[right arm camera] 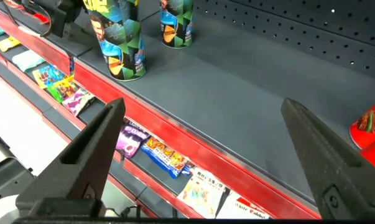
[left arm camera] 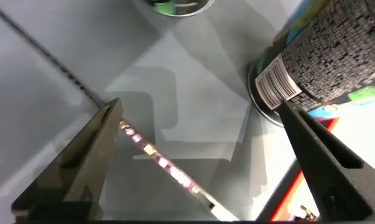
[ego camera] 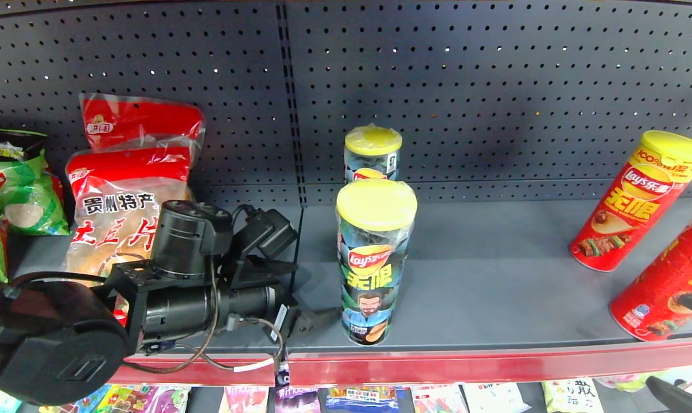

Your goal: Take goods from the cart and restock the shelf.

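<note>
Standing upright at the front edge of the shelf [ego camera: 495, 275], the chip can [ego camera: 374, 261] looks restocked, the left gripper [left arm camera: 199, 124] spread empty just beside it, the right gripper [right arm camera: 203, 109] likewise spread, more fetching probably remaining.

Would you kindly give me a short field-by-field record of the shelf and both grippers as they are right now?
shelf: grey board, red front lip, pegboard back
front can: yellow lid, upright, near the lip
rear can: yellow lid, upright, behind the front can, by the back panel
red cans: two, at the right end
red bags: left part of the shelf
green bags: far left
left gripper: open, empty, beside the front can's base
right gripper: open, empty, out in front of the lip, at the right
</note>
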